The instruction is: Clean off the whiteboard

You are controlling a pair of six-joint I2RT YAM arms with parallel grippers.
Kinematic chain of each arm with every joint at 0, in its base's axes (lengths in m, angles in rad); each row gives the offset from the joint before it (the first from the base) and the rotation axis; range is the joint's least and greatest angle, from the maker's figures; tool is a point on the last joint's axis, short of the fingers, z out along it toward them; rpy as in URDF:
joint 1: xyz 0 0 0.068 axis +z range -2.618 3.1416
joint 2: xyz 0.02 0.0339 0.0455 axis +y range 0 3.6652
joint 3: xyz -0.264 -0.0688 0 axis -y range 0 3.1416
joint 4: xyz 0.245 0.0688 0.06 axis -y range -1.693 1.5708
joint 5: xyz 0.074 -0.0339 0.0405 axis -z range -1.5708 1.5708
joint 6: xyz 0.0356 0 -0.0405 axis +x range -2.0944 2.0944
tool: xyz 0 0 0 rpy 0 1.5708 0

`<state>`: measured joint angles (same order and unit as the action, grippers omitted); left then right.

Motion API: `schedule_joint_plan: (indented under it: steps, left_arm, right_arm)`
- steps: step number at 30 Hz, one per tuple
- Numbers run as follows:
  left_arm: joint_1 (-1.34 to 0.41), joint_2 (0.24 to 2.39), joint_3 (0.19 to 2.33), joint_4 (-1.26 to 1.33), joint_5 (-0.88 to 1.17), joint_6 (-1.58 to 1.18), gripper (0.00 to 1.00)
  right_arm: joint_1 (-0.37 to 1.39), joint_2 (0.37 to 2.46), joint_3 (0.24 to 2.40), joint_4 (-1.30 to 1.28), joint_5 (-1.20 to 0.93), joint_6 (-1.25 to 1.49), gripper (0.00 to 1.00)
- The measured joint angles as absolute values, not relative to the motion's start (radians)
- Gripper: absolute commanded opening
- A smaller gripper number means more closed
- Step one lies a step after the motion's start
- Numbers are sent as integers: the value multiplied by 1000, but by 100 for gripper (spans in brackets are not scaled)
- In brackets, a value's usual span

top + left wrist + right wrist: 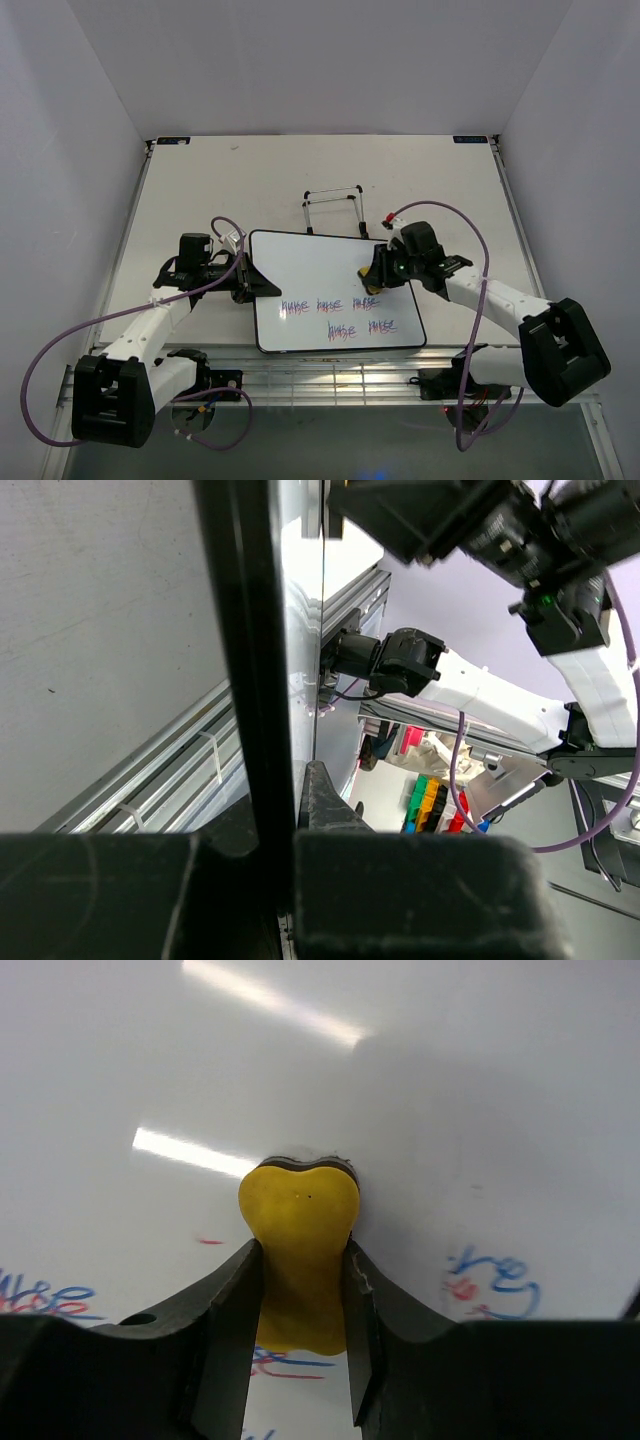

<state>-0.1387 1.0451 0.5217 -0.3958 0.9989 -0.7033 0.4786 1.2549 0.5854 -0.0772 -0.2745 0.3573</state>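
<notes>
The whiteboard lies tilted mid-table, with two rows of red-blue scribbles across its near half and a bare far half. My left gripper is shut on its left edge; in the left wrist view the black frame runs up between the left gripper's fingers. My right gripper is over the board's right side, shut on a yellow bone-shaped eraser. In the right wrist view the right gripper presses the eraser's tip on the glossy board, with scribbles on both sides.
A thin wire stand stands on the table just behind the board. White walls close in the table on three sides. A metal rail runs along the near edge between the arm bases. The left wrist view shows the right arm across the board.
</notes>
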Motion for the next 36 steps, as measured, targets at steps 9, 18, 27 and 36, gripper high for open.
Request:
schedule_joint_plan:
  steps: [9,18,27,36]
  left_arm:
    - [-139,1045,523,-397,998,-703,0]
    - [-139,1045,523,-398,993,-703,0]
    - [-139,1042,523,-397,994,-706,0]
    - [-139,1032,523,-397,992,-712,0]
  right_arm:
    - [771,1301,738,-112,-279,378,8]
    - [533,1267,613,-79,-351,372,8]
    - [221,1337,548,-69,-423,339,8]
    - [105,1382,548,-57,-414,340,8]
